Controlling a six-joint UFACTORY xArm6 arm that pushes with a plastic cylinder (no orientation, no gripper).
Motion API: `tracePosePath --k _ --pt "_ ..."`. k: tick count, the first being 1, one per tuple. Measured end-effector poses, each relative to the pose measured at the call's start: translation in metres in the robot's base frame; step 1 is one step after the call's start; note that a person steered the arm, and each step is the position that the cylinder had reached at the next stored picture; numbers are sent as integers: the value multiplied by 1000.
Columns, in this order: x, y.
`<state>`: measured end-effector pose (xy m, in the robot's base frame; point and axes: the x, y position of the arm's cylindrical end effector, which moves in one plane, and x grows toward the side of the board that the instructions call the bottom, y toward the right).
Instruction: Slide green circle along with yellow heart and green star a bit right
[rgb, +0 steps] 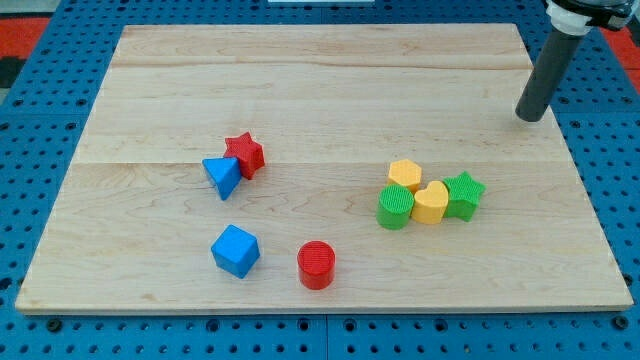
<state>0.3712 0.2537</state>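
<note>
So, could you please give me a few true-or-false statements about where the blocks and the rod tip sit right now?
1. My tip touches the green circle. False: it is far off, toward the view's top right.
2. The yellow heart sits between the green circle and the green star. True.
3. The red star is next to the blue triangle. True.
4. The red cylinder is at the view's top. False: it is near the bottom edge.

Dark grey rod (530, 115), white collar (578, 15)
</note>
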Motion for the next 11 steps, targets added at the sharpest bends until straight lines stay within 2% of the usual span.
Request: tracePosePath --k 2,4,5,6,9,10,11 --pt "-1 -5" --pt "6 -121" --pt "32 -170" --pt "38 -222" --pt "125 -229" --pt "148 -214" --pt "147 -174"
